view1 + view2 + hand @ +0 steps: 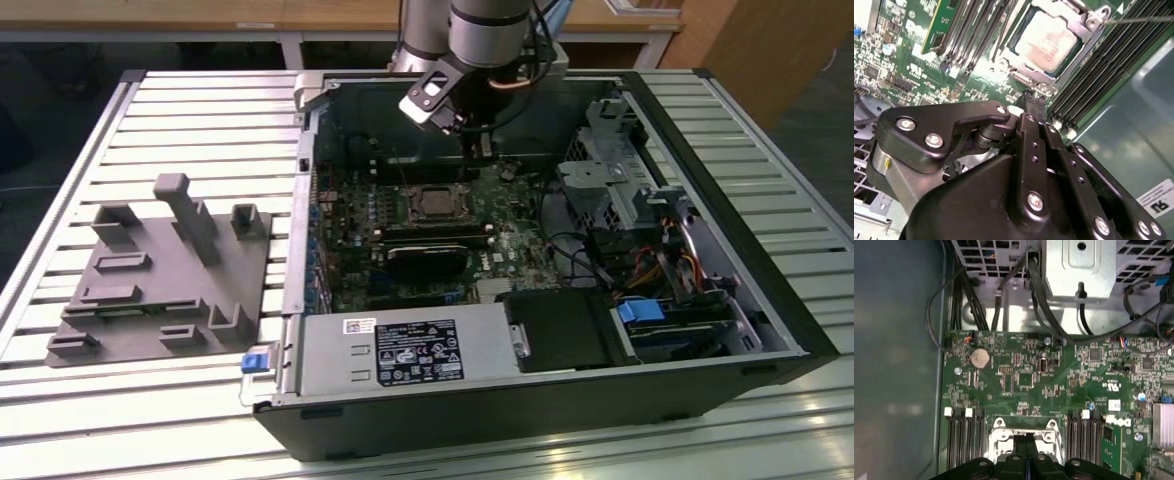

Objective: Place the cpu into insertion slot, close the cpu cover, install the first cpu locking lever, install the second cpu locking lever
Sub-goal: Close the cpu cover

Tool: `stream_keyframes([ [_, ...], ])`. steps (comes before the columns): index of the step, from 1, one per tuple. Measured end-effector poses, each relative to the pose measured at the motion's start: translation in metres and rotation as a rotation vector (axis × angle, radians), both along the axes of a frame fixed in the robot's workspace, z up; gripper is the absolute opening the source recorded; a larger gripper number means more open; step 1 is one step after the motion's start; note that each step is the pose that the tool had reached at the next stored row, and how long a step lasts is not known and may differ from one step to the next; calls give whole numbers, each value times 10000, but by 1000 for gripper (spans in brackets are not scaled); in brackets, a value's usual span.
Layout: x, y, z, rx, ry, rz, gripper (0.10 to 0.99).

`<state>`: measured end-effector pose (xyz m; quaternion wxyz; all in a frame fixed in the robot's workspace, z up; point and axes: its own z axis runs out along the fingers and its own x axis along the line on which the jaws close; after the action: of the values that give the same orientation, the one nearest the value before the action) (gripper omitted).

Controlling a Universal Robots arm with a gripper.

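Cpu: a small flat square chip, the cpu (1046,40) has a dull silver-grey top with a faint reddish sheen in the second wrist view.
Where it sits: it lies flat in the insertion slot (437,204), near the middle of the green motherboard (1024,375), inside the open computer case (534,420).
Cpu cover: the cpu cover (1088,30) is a thin silver frame lying down around the chip, whose top shows through its square window.
Lever: a thin metal rod (1139,20) runs out from the cover's corner. It may be a locking lever, but whether it is latched is unclear.
Gripper: in the exterior view the gripper (481,150) reaches down into the case, just beside the slot's far edge. Both wrist views put its tip (1030,97) close to the socket frame, and I cannot tell whether it touches.
Jaws: pressed together with only a thin seam between them in the first wrist view (1026,440), and nothing is held.
Tabletop: the slatted tabletop (174,130) carries the case. A grey moulded fixture (160,280) sits on the exterior view's left.
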<state>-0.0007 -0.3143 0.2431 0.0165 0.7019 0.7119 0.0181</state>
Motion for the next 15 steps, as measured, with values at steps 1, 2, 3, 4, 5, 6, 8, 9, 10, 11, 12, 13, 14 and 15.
stream_keyframes([
  [1, -15, 0, -3, 1, -1, 0, 106],
  [2, -31, 0, -5, 2, -1, -1, 106],
  [3, -46, 0, -9, 2, -1, -1, 106],
  [4, -61, 0, -11, 1, -1, 0, 106],
  [5, -73, 0, -13, 0, 0, 0, 106],
  [6, -85, 0, -13, -1, 0, 1, 106],
  [8, -112, 0, -15, 1, -1, -1, 106],
  [9, -124, 0, -16, 1, -1, -1, 106],
  [10, -140, 0, -17, 1, -1, -1, 106],
  [11, -159, 1, -18, 3, -2, -1, 106],
  [12, -181, 1, -19, 4, -2, 0, 106],
  [13, -197, 1, -20, 2, -1, 1, 106],
  [14, -211, 1, -20, 1, -1, 0, 106],
  [15, -226, 1, -20, 1, 0, -1, 106],
])
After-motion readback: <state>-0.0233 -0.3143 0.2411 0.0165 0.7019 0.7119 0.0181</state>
